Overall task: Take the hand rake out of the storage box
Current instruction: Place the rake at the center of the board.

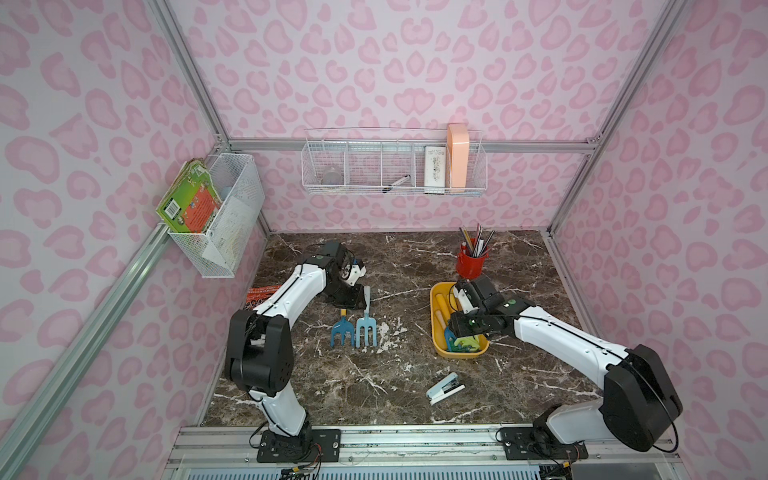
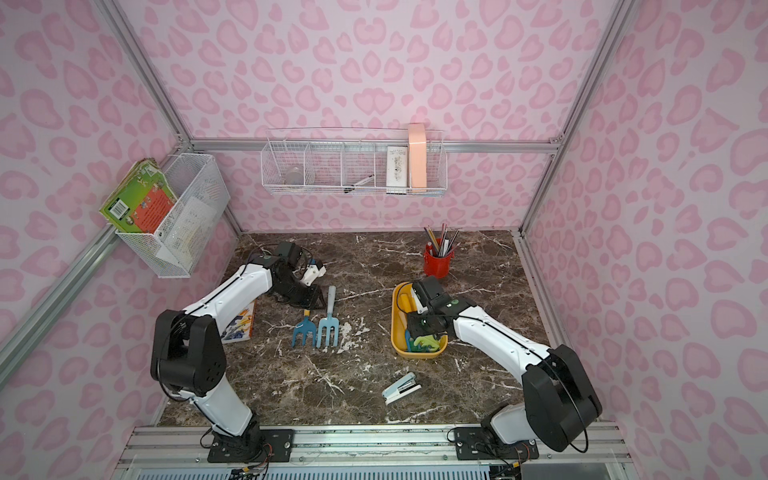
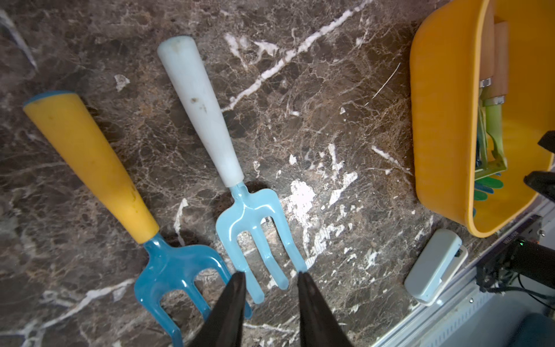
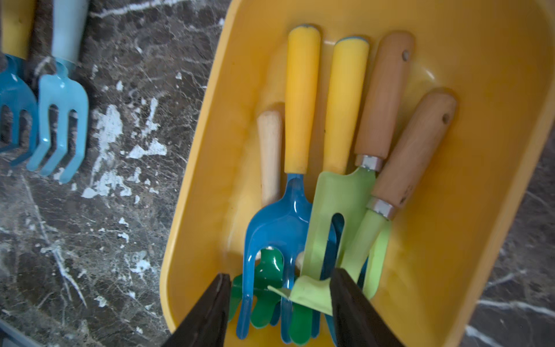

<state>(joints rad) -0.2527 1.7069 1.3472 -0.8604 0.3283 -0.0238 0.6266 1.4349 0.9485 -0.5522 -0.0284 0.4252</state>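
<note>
Yellow storage box [image 4: 480, 90] holds blue hand rake [image 4: 295, 186] beneath the parted, empty right tool [image 4: 280, 272].

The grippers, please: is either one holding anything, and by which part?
Nothing is held: left gripper open near the pale blue fork, right gripper open over the storage box.

A red pencil cup [image 1: 471, 262] is seen at the back of the marble table [image 1: 415, 257]. A pale stapler [image 1: 445, 387] is laid well in front of the cup. A long wire basket [image 1: 361, 166] is hung on the wall behind the cup. A mesh basket [image 1: 239, 199] with a green book [image 1: 187, 203] is fixed far to the left of the cup.
</note>
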